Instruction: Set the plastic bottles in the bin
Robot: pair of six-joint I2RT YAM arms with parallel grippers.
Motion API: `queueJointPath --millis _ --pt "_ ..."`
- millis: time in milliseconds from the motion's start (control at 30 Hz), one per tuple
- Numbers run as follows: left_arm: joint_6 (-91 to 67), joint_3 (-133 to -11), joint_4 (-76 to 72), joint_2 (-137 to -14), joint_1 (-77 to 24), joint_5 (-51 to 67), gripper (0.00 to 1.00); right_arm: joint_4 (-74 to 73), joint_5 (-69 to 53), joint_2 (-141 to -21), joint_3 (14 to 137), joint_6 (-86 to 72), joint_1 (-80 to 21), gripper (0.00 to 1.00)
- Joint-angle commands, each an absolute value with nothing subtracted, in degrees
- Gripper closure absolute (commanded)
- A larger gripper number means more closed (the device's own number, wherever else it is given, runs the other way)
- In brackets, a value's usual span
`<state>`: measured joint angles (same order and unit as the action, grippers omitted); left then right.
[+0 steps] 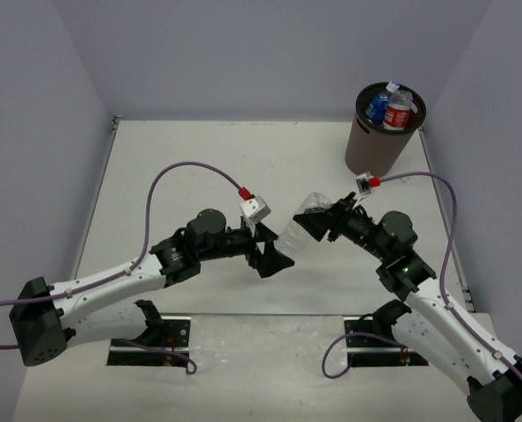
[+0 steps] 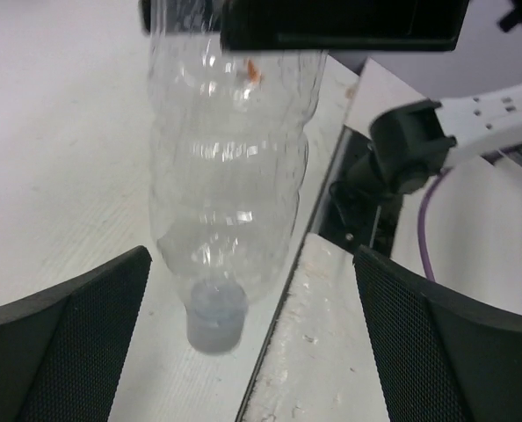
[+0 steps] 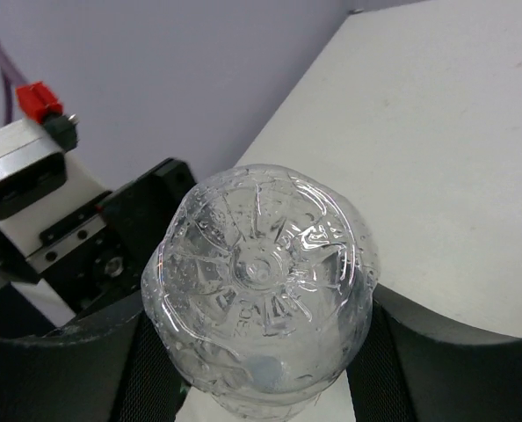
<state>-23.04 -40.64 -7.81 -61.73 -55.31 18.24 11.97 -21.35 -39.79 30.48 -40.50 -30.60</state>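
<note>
My right gripper (image 1: 329, 221) is shut on the plain clear bottle (image 1: 303, 221) and holds it above the table, with its white cap towards the left arm. In the right wrist view the bottle's base (image 3: 263, 281) fills the space between my fingers (image 3: 380, 365). My left gripper (image 1: 276, 256) is open, and its jaws stand wide on either side of the cap (image 2: 215, 318) without touching it. The brown bin (image 1: 377, 141) stands at the back right. It holds the blue-label bottle (image 1: 377, 106) and the red-label bottle (image 1: 399, 113). The orange-filled and black-label bottles are out of view.
Grey walls close in the white table (image 1: 182, 167) on the left, back and right. The bin is close to the right wall. Purple cables loop over both arms. The table's near edge and the black arm mounting plates (image 2: 358, 207) lie below the left gripper.
</note>
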Motion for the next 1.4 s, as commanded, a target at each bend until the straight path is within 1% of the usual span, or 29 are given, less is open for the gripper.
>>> queueJointPath --millis 0,67,167,267,300,367,500,633,700,800,900,967,1167,1200,1267,1300,1333,1367 --pt "-26.89 -44.83 6.34 -54.61 -54.89 -9.14 0.0 0.93 -0.11 -42.48 42.75 -29.44 -30.23 0.76" --pt "-29.72 -45.26 11.44 -52.49 -52.65 -15.7 0.0 -0.61 8.87 -45.36 48.76 -22.98 -30.23 0.76" --pt "-33.35 -44.51 16.35 -49.3 -46.83 -16.95 0.0 -3.03 19.12 -50.86 59.62 -15.91 -29.17 0.76" --pt "-35.11 -41.58 17.71 -44.75 -40.73 -18.97 0.0 -2.99 20.51 -58.06 68.7 -11.53 -25.0 0.76" --pt "-35.33 -41.43 18.05 -44.5 -39.78 -19.19 0.0 -2.99 19.59 -58.74 71.53 -11.46 -22.82 0.77" --pt "-35.48 -40.55 19.29 -42.46 -37.68 -20.87 0.0 -2.99 19.05 -65.57 79.04 -10.95 -17.35 0.77" --pt "-35.86 -40.43 18.74 -41.83 -36.83 -23.01 0.0 -2.99 23.75 -77.51 90.96 -10.12 -12.81 0.78" --pt "-35.84 -40.82 18.57 -43.79 -36.56 -23.8 0.0 -2.35 28.87 -88.57 101.13 -10.46 -10.53 0.78" --pt "-35.77 -41.11 18.78 -44.76 -36.56 -23.99 0.0 -2.29 30.54 -91.74 103.9 -10.46 -10.2 0.79" --pt "-35.45 -41.25 19.66 -45.73 -36.47 -24.41 0.0 1.31 36.23 -98.87 109.82 -9.13 -9.29 0.78" --pt "-35.27 -41.02 19.66 -45.81 -36.45 -24.28 0.0 3.69 38.65 -102.75 112.28 -7.91 -8.94 0.78" --pt "-35.24 -40.96 19.54 -45.76 -36.42 -24.38 0.0 4.57 39.53 -104.04 111.91 -7.83 -8.76 0.76" --pt "-34.98 -40.74 19.34 -45.18 -36.39 -24.34 0.0 7.34 40.34 -104.85 105.07 -7.52 -7.82 0.76" --pt "-34.98 -40.65 19.34 -45.22 -36.43 -24.22 0.0 7.17 40.34 -104.9 104.6 -7.86 -7.69 0.73" --pt "-35.07 -40.61 19.34 -45.33 -36.51 -23.97 0.0 6.28 39.82 -104.6 103.02 -8.8 -7.47 0.63" --pt "-35.09 -40.62 19.35 -45.26 -36.41 -23.89 0.0 6.02 39.55 -104.36 102.41 -9.18 -7.47 0.51" --pt "-35.15 -40.69 19.42 -45.26 -36.47 -23.82 0.0 5.57 38.64 -104.16 101.82 -9.64 -7.47 0.31" --pt "-35.23 -40.69 19.57 -45.26 -36.4 -23.75 0.0 4.6 38.37 -104.08 101.78 -9.81 -7.4 0.22"
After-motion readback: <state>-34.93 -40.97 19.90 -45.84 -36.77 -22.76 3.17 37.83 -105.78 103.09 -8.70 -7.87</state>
